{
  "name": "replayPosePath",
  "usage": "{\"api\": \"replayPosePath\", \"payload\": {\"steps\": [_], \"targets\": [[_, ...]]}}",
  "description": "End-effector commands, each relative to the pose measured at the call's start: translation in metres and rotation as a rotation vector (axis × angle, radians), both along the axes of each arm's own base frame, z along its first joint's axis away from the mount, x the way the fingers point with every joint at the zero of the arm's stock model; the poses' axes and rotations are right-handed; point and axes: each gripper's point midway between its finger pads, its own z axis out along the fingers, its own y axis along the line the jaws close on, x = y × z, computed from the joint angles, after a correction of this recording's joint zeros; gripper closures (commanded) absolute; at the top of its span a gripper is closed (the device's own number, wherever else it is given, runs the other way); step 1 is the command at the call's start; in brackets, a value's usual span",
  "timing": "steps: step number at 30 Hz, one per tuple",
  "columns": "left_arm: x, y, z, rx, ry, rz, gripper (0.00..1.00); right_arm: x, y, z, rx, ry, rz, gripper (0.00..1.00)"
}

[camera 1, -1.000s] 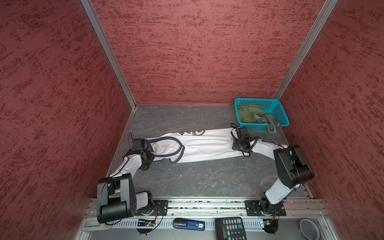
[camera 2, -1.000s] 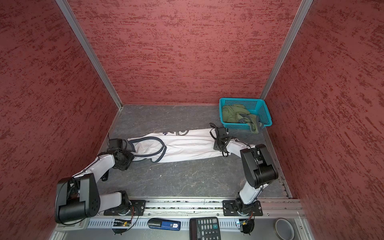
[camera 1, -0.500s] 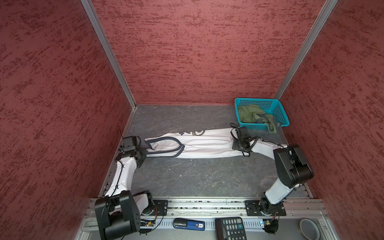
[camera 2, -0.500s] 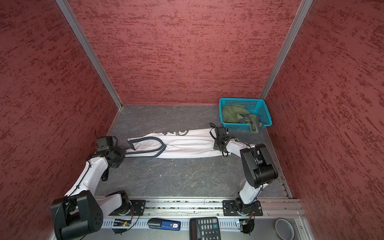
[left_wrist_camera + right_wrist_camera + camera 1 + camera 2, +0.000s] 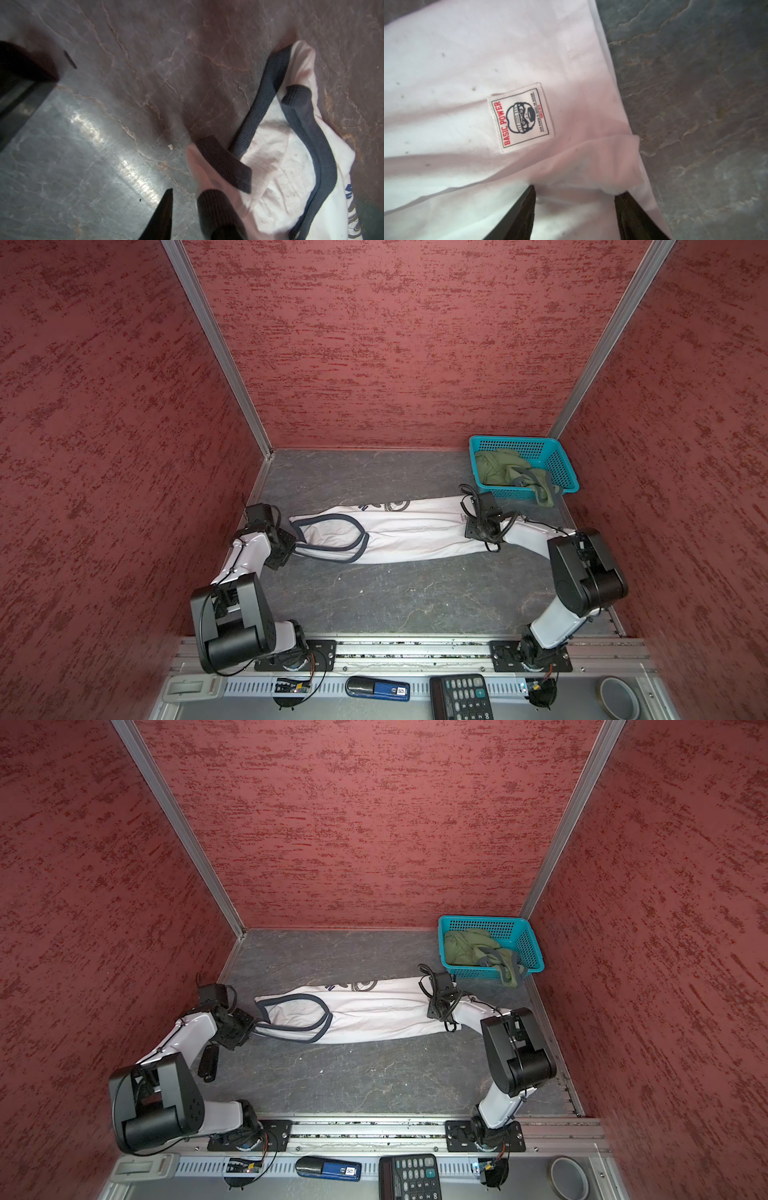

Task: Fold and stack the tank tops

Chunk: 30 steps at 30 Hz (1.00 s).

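Observation:
The white tank top lies folded lengthwise across the table, navy-trimmed straps at the left, hem at the right. My left gripper sits at the strap end. In the left wrist view its jaws stand apart with bare table between them, and a navy strap drapes over one finger. My right gripper is open over the hem, white cloth bulging between its fingers beside a sewn label. The olive tank top lies crumpled in the basket.
The teal basket stands at the back right corner, olive cloth hanging over its front rim. A black bar-shaped object lies by the left arm. A calculator, a blue device and a tape roll sit on the front rail.
My left gripper pulled the straps out to the left, then rose a little, and the strap loop has slackened. The right arm has not moved.

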Motion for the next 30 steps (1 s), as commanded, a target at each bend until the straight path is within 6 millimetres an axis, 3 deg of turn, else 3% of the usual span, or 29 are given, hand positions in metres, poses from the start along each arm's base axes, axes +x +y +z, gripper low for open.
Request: {"api": "replayPosePath", "payload": {"steps": [1,6,8,12,18,21,24,27,30], "targets": [[-0.001,0.002,0.004,0.006,-0.019,0.004,0.64,0.011,0.004,0.039,0.004,-0.094,0.017,0.35],[-0.008,0.006,0.005,0.007,-0.038,0.037,0.58,0.015,0.025,0.079,0.026,-0.201,0.092,0.33],[-0.009,0.006,0.003,-0.002,-0.034,0.038,0.58,0.017,0.052,0.094,0.064,-0.247,0.187,0.33],[-0.008,0.001,-0.008,-0.057,-0.027,0.043,0.58,0.016,0.133,0.11,0.148,-0.307,0.417,0.34],[-0.008,-0.007,-0.03,-0.153,0.013,0.057,0.58,0.006,0.246,0.101,0.221,-0.302,0.707,0.35],[-0.009,-0.006,-0.036,-0.16,0.032,0.067,0.56,0.0,0.289,0.084,0.219,-0.278,0.814,0.35],[-0.009,-0.004,-0.036,-0.15,0.03,0.079,0.5,-0.005,0.323,0.072,0.213,-0.269,0.898,0.35],[-0.011,-0.001,-0.032,-0.129,0.024,0.087,0.42,-0.007,0.347,0.062,0.21,-0.263,0.953,0.35],[-0.012,0.002,-0.028,-0.115,0.018,0.092,0.39,-0.008,0.362,0.058,0.214,-0.266,0.986,0.35]]}}
